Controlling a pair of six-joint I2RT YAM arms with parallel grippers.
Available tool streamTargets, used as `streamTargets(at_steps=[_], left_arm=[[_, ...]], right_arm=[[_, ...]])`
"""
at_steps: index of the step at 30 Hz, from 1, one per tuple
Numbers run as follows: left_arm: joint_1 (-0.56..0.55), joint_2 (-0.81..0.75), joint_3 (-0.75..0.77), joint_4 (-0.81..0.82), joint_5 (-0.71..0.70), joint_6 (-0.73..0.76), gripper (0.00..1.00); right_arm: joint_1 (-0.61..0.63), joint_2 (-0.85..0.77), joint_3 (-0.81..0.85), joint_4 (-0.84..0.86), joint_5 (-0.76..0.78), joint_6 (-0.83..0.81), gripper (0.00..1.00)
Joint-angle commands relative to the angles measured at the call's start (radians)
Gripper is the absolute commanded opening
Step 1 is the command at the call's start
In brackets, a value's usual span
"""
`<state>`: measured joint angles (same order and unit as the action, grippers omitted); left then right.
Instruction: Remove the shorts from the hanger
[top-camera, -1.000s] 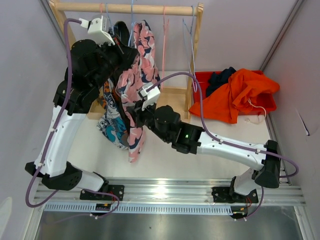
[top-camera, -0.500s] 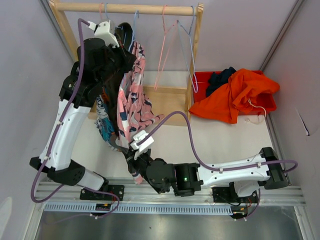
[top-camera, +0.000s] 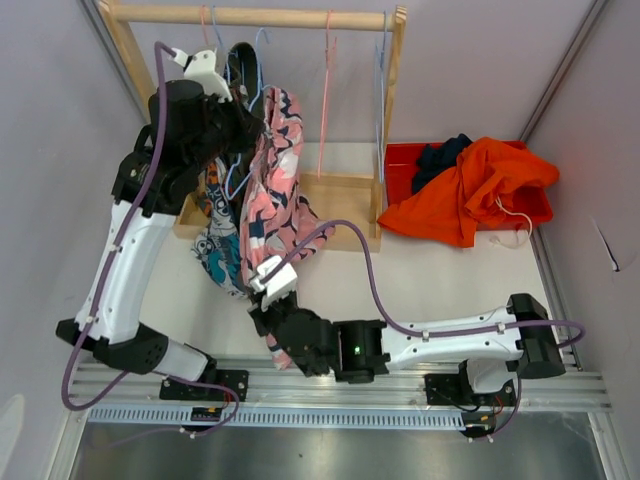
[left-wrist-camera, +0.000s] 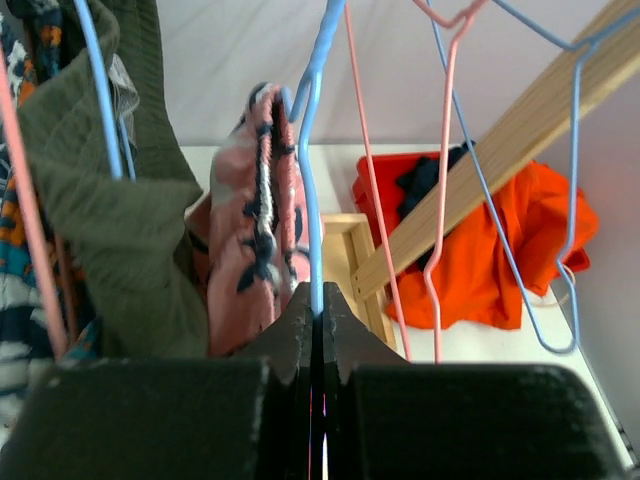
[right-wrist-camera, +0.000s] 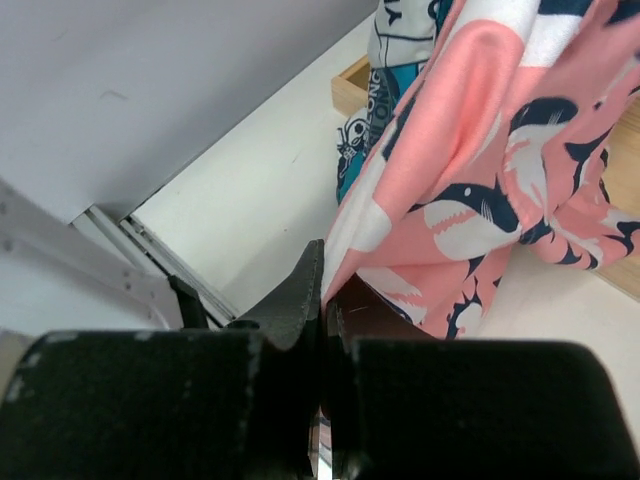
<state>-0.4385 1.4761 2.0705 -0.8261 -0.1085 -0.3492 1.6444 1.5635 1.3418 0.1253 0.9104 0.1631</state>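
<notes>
- The left gripper (left-wrist-camera: 318, 305) has its fingers pinched shut on the wire of a blue hanger (left-wrist-camera: 314, 150), high beside the left post of the wooden rack (top-camera: 250, 17). It sits about where it was half a second ago, lower than a second ago.
- The olive green shorts (left-wrist-camera: 110, 230) hang just left of that hanger in the left wrist view.
- The cartoon-print shorts (top-camera: 222, 255) hang below the left arm. The right wrist view shows lettering on the print (right-wrist-camera: 385, 70), too cropped to read.
- The pink shorts (top-camera: 275, 170) still have their waist up at the held hanger. They stretch down and toward the near edge, and a fold bunches over the rack's base, as it did half a second ago.
- The right gripper (right-wrist-camera: 322, 300) is clamped on the lower hem of the pink shorts. A second ago it was mid-table; now it is low by the rail, slightly farther left than half a second ago.
- The empty pink hanger (top-camera: 325, 90) and the empty blue hanger (top-camera: 380, 100) now hang straight; half a second ago they were swung aslant.
- The orange shorts (top-camera: 480, 190) and navy shorts (top-camera: 445, 155) lie heaped in the red bin (top-camera: 400, 160), unchanged.
</notes>
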Motion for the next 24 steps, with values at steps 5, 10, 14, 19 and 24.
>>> streamTargets(at_steps=[5, 10, 14, 19, 24], left_arm=[[0.014, -0.287, -0.216, 0.007, 0.187, -0.005, 0.0], [0.009, -0.431, -0.329, -0.102, 0.285, -0.054, 0.0], [0.007, -0.508, -0.381, -0.116, 0.244, -0.044, 0.0], [0.007, -0.573, -0.418, -0.013, 0.118, -0.025, 0.0], [0.007, -0.54, -0.421, 0.031, 0.115, -0.022, 0.0]], right_arm=[[-0.271, -0.034, 0.082, 0.02, -0.203, -0.057, 0.0], [-0.458, -0.023, 0.167, -0.015, -0.291, -0.091, 0.0], [-0.512, -0.064, 0.166, -0.061, -0.298, -0.045, 0.0], [-0.378, -0.241, -0.039, -0.066, -0.158, -0.002, 0.0], [-0.152, -0.504, -0.168, -0.212, 0.091, -0.076, 0.0]])
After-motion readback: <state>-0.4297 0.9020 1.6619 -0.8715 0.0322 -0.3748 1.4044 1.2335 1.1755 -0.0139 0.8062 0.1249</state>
